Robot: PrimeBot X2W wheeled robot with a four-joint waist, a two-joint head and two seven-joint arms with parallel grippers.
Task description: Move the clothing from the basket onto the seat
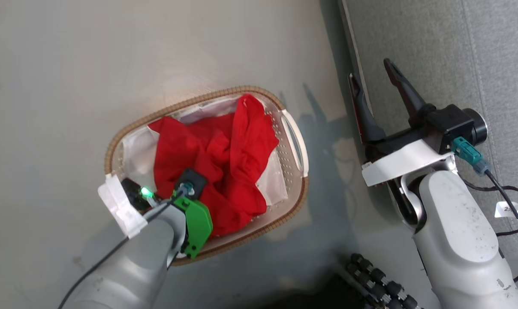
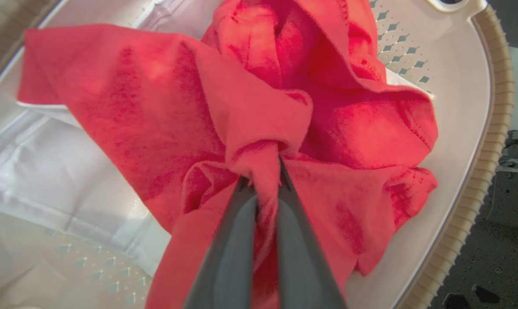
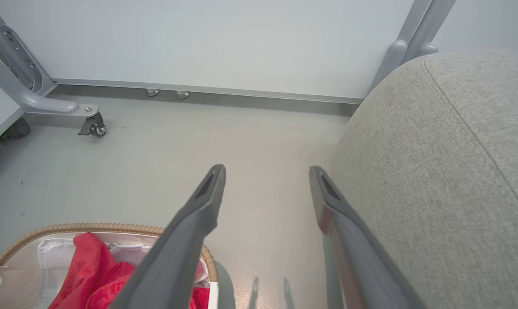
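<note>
Bright red clothing (image 1: 224, 150) lies bunched in the cream basket (image 1: 294, 148), which stands on the floor left of the grey seat (image 1: 477, 51). My left arm reaches down into the basket from its near end. In the left wrist view my left gripper (image 2: 265, 171) is shut on a pinched fold of the red clothing (image 2: 259, 107). My right gripper (image 1: 372, 71) hangs open and empty at the seat's edge. In the right wrist view its fingers (image 3: 207, 201) spread wide beside the seat (image 3: 447, 163), with the basket (image 3: 109, 227) and clothing (image 3: 91, 270) at lower left.
A white liner sheet (image 2: 49, 171) covers the basket's floor. A panel stand with a caster (image 3: 94, 126) stands on the grey floor ahead, against a pale wall. Black cables (image 1: 512, 214) trail from my right wrist, and a black ribbed part (image 1: 379, 283) of my base lies below.
</note>
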